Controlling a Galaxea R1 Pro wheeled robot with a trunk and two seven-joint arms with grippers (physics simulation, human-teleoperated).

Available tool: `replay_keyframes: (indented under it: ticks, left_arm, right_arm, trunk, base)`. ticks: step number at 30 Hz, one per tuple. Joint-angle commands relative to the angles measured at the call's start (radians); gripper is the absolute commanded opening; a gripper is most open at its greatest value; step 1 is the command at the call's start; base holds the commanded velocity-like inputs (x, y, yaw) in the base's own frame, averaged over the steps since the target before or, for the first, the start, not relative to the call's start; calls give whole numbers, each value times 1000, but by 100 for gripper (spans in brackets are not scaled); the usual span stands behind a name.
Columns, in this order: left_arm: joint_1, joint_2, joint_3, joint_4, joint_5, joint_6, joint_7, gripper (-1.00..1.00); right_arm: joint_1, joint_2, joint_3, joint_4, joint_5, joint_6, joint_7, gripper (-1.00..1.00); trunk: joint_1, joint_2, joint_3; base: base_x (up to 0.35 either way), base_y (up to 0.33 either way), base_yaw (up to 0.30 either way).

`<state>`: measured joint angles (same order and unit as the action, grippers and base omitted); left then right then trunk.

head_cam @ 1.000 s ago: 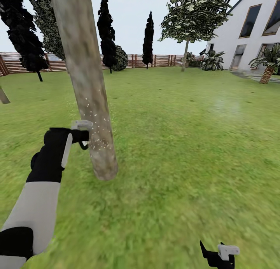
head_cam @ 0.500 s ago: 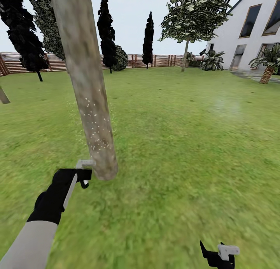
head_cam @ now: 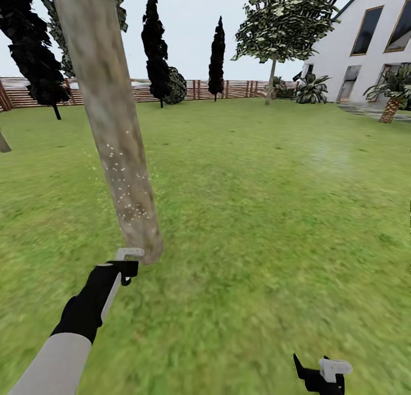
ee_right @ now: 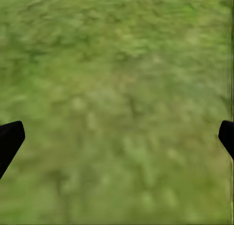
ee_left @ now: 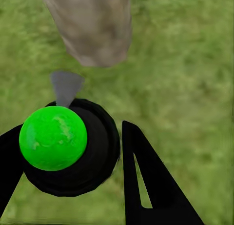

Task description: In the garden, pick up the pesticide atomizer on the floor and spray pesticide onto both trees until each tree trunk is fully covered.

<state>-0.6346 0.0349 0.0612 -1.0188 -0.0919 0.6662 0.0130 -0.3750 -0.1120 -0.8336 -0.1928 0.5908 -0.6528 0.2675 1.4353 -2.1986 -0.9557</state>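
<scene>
I am holding the atomizer (ee_left: 66, 147) in my left jaws (ee_left: 73, 159), which are closing around its black body, the green ball on top sitting between my fingers and its grey nozzle pointing at the foot of the trunk (head_cam: 111, 127). In the head view my left jaws (head_cam: 127, 265) are hanging just beside the trunk's base, low over the lawn (head_cam: 257, 212). My right jaws (ee_right: 117, 137) are standing wide open over bare grass, well apart from the trunk, holding nothing.

Pale specks are clinging to the lower trunk, so I judge the spraying of this tree is under way: the atomizer is picked up and the lower stretch is being wetted, while the bark higher up is looking bare. The second tree (head_cam: 285, 24), its trunk just showing at the left edge of the head view, is looking untouched, so that whole trunk remains.

Against a second ago, my left arm is sitting much lower, down from mid-trunk to the base. Against half a second ago, the whole view is shifting slightly, the trunk lying a little further left, so my head or base is moving.
</scene>
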Motion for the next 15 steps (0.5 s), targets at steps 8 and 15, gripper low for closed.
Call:
replay_keyframes:
  ticks: [8, 15]
  left_arm:
    - [2, -52, -3, 104, 77, -142, 102, -100]
    - [3, -53, -10, 127, 97, -199, 102, -100]
  right_arm:
    - [-1, 0, -9, 1, 2, -2, 9, 100]
    - [-1, 0, -9, 0, 1, -2, 9, 100]
  trunk:
    - [0, 0, -1]
    - [0, 0, -1]
  base:
    - [0, -271, 93]
    - [16, -271, 141]
